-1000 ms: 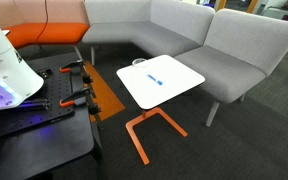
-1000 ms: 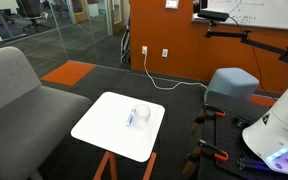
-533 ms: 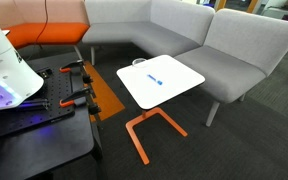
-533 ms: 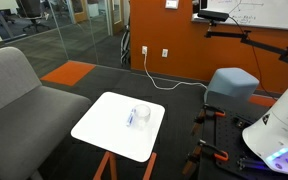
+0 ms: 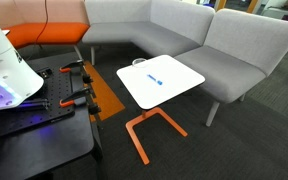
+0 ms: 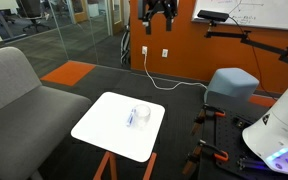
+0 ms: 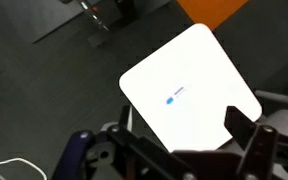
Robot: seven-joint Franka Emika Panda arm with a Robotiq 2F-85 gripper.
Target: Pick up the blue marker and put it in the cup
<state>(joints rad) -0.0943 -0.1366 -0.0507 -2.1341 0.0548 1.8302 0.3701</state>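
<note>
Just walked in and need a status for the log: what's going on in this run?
The Panda's gripper hangs high above the white table, jaws open and holding nothing. The blue marker lies flat near the middle of the tabletop, with the cup next to it. Whether the two touch is too small to tell. The wrist view looks down on the table from well above, so the pick has not yet begun.

No text can be read; the writing on the whiteboard is too small to decipher.
</note>
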